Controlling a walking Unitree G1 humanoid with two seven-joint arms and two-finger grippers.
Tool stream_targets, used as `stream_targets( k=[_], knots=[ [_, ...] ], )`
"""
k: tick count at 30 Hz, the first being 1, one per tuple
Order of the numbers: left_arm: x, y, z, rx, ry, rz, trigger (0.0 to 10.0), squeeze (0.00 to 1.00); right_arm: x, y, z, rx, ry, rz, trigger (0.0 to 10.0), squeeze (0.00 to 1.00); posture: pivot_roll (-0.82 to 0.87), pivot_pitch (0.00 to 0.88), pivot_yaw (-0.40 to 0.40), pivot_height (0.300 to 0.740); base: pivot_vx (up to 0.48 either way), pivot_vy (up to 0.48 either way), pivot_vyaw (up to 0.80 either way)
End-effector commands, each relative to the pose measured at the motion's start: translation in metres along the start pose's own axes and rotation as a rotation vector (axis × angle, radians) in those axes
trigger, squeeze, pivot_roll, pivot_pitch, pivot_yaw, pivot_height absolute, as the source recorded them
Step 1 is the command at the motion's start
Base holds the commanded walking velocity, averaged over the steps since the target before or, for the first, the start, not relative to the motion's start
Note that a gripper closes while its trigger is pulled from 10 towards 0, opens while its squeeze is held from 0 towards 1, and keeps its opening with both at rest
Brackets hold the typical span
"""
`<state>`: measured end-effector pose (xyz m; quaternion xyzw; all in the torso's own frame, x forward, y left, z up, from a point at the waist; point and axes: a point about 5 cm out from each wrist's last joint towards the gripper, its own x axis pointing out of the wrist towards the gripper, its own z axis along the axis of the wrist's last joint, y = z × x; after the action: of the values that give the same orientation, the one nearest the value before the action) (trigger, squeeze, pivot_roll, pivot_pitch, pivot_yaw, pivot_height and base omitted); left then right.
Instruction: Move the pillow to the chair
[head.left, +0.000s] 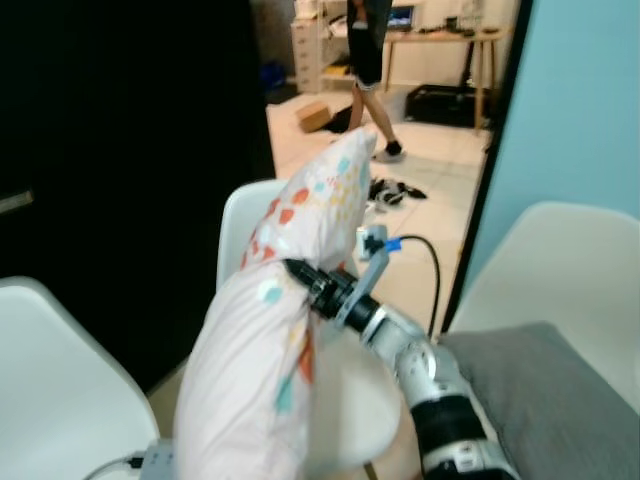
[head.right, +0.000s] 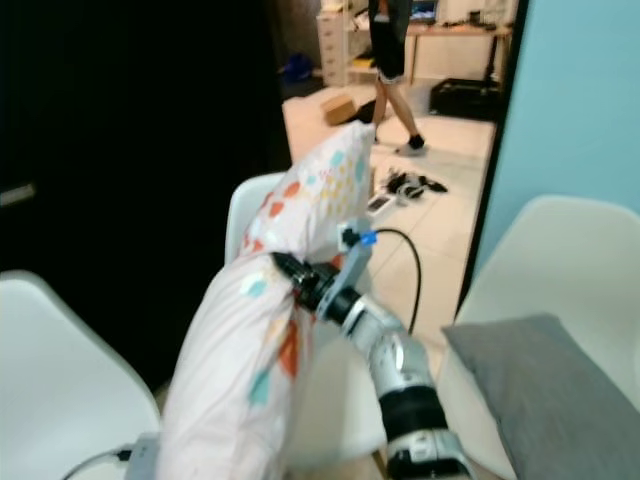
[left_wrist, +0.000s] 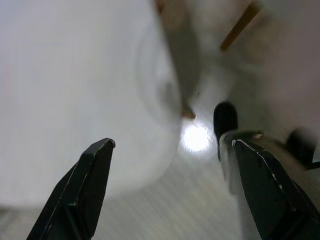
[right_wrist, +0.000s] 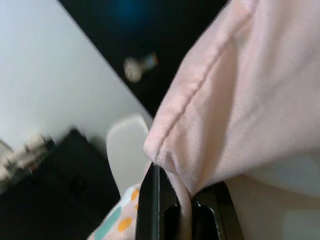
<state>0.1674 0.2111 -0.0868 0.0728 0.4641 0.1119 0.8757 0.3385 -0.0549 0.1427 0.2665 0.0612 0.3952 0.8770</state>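
Observation:
A pale pink pillow (head.left: 270, 340) with orange, teal and yellow spots hangs upright in front of me. My right gripper (head.left: 300, 275) is shut on a fold of the pillow (right_wrist: 220, 95) near its middle, arm stretched forward from the lower right. Behind the pillow stands a white chair (head.left: 245, 225) with its seat (head.left: 350, 400) partly hidden by the pillow and the arm. My left gripper (left_wrist: 170, 150) is open, its black fingers (left_wrist: 85, 185) wide apart over a blurred white surface.
A white chair (head.left: 60, 390) stands at the lower left and another white chair (head.left: 560, 270) with a grey cushion (head.left: 550, 400) at the right. A person (head.left: 365, 60) walks in the bright room beyond a doorway. A light blue wall (head.left: 580, 110) is on the right.

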Motion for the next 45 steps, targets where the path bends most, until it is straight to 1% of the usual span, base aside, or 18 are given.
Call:
stream_targets(
  k=[1,3,9,14,16,18,21,22,23,24,29,31,34,36,38,39,44,45],
  knots=[
    [0.0,0.006,-0.001,-0.02,0.001,0.019,10.0,0.0,0.008,0.004,0.009,-0.043,-0.034,-0.013,10.0,0.0,-0.12,0.026,0.028,0.737,0.0,0.0,0.0],
    [0.001,0.006,0.002,-0.029,-0.011,0.019,10.0,0.0,0.008,0.001,0.008,-0.041,-0.025,-0.035,10.0,0.0,-0.12,0.026,0.028,0.737,0.0,0.0,0.0],
    [0.004,0.008,0.027,-0.059,-0.106,0.025,10.0,0.0,0.006,-0.008,0.006,-0.062,-0.005,-0.122,10.0,0.0,-0.12,0.027,0.026,0.737,0.0,0.0,0.0],
    [0.006,0.015,0.068,-0.083,-0.244,0.04,10.0,0.0,0.003,-0.019,0.006,-0.04,-0.001,-0.195,10.0,0.0,-0.12,0.025,0.026,0.737,0.1,0.0,0.0],
    [0.006,0.015,0.072,-0.087,-0.257,0.042,10.0,0.0,0.003,-0.02,0.006,-0.037,0.001,-0.199,10.0,0.0,-0.12,0.025,0.026,0.737,0.259,0.0,0.0],
    [0.005,0.018,0.085,-0.093,-0.298,0.053,10.0,0.0,0.003,-0.021,0.007,-0.011,-0.013,-0.214,10.0,0.0,-0.12,0.025,0.025,0.737,0.27,0.0,-0.75],
    [0.005,0.019,0.089,-0.096,-0.311,0.056,10.0,0.0,0.003,-0.022,0.008,-0.002,-0.018,-0.221,10.0,0.0,-0.12,0.025,0.025,0.737,0.273,0.0,-0.75],
    [0.005,0.019,0.097,-0.101,-0.337,0.058,10.0,0.0,0.003,-0.024,0.009,0.036,-0.041,-0.237,10.0,0.0,-0.12,0.025,0.025,0.737,0.277,0.0,-0.74],
    [0.003,0.018,0.11,-0.108,-0.38,0.057,10.0,0.0,0.004,-0.028,0.012,0.099,-0.081,-0.287,10.0,0.0,-0.11,0.024,0.027,0.737,0.277,0.0,0.0],
    [0.003,0.017,0.114,-0.11,-0.391,0.055,10.0,0.0,0.004,-0.03,0.013,0.111,-0.092,-0.302,10.0,0.0,-0.11,0.024,0.027,0.737,0.277,0.0,0.0],
    [0.002,0.012,0.12,-0.1,-0.417,0.048,10.0,0.0,0.003,-0.033,0.014,0.125,-0.107,-0.325,10.0,0.0,-0.11,0.027,0.027,0.737,0.276,0.0,0.0],
    [0.001,0.01,0.12,-0.094,-0.422,0.046,10.0,0.0,0.003,-0.033,0.014,0.136,-0.11,-0.329,10.0,0.0,-0.11,0.027,0.027,0.737,0.0,0.0,0.0],
    [0.001,0.007,0.12,-0.057,-0.432,0.041,10.0,0.0,0.003,-0.034,0.012,0.161,-0.11,-0.337,10.0,0.0,-0.11,0.031,0.027,0.737,0.0,0.0,0.0],
    [0.001,0.006,0.119,-0.06,-0.43,0.04,10.0,0.0,0.003,-0.035,0.011,0.175,-0.108,-0.345,10.0,0.0,-0.11,0.032,0.028,0.737,0.0,0.0,0.0],
    [0.001,0.006,0.118,-0.06,-0.43,0.039,10.0,0.0,0.003,-0.036,0.009,0.211,-0.115,-0.354,10.0,0.0,-0.11,0.033,0.027,0.737,0.0,0.0,0.0],
    [0.001,0.006,0.118,-0.06,-0.43,0.039,10.0,0.0,0.003,-0.036,0.009,0.211,-0.115,-0.354,10.0,0.0,-0.11,0.033,0.027,0.737,0.0,0.0,0.0],
    [0.0,0.002,0.122,-0.04,-0.45,0.023,10.0,0.0,0.007,-0.034,0.017,0.339,-0.188,-0.337,10.0,0.0,-0.1,0.032,0.028,0.737,0.0,0.0,0.0],
    [0.0,0.002,0.122,-0.04,-0.45,0.023,10.0,0.0,0.007,-0.034,0.017,0.339,-0.188,-0.337,10.0,0.0,-0.1,0.032,0.028,0.737,0.0,0.0,0.0]
  ],
)
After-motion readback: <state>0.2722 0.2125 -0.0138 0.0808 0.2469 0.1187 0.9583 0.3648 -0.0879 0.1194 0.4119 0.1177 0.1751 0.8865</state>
